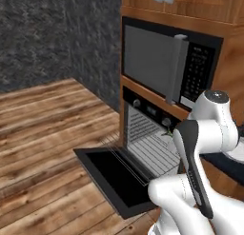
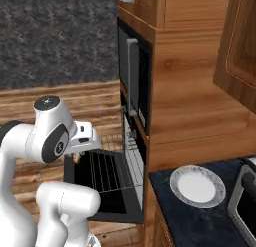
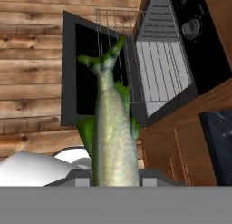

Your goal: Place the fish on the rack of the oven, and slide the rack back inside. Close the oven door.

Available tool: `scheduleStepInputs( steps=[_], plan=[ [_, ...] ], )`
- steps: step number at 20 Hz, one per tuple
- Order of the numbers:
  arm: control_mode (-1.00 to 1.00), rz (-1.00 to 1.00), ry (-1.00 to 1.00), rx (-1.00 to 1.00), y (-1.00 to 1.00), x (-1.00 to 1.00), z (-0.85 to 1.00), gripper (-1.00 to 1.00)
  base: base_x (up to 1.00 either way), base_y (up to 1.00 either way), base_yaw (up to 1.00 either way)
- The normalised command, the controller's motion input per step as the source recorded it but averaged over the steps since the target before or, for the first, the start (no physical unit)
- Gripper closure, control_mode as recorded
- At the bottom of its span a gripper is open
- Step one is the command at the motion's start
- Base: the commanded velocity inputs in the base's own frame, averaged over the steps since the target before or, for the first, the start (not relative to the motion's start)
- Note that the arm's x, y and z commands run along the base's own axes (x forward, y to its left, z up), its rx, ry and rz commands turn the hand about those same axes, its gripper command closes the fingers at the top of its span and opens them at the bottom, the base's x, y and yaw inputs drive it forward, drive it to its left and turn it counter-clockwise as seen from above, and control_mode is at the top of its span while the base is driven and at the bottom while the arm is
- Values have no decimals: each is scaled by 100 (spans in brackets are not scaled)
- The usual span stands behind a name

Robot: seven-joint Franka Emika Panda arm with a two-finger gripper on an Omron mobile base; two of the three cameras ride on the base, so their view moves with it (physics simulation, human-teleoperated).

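My gripper (image 3: 116, 178) is shut on the fish (image 3: 111, 132), a green-yellow body whose forked tail points away from the hand. Fish and gripper hang above the oven door (image 3: 70, 69), which lies open and flat. The rack (image 3: 158, 69) is pulled partway out of the oven (image 3: 199, 60), its thin front wires reaching over the door. In the right base view the gripper (image 2: 77, 155) hovers over the door (image 2: 107, 196) and the rack (image 2: 107, 171), an orange end of the fish (image 2: 76, 159) showing below it. From the left base camera, the door (image 1: 114, 179) and rack (image 1: 152, 151) lie under the oven's knobbed control strip (image 1: 151, 111).
A black microwave (image 1: 162, 63) with a grey handle sits above the oven. To the right, a dark counter (image 2: 200, 216) carries a white plate (image 2: 197, 186) and a toaster oven (image 2: 245, 201). Wooden cabinetry (image 2: 190, 91) flanks the oven; wooden floor (image 1: 43, 134) stretches left.
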Motion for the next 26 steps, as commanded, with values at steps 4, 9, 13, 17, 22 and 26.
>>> scheduleStepInputs(
  steps=[4,9,13,17,22,26],
  plan=[
    [100,0,0,0,0,0,0,100,28,-3,67],
    [100,0,0,0,0,0,0,100,25,-30,45],
    [100,0,0,0,0,0,0,100,-3,-39,3],
    [100,0,0,0,0,0,0,100,-6,-23,-17],
    [100,0,0,0,0,0,0,100,12,-1,-25],
    [100,0,0,0,0,0,0,100,27,0,-22]
  ],
)
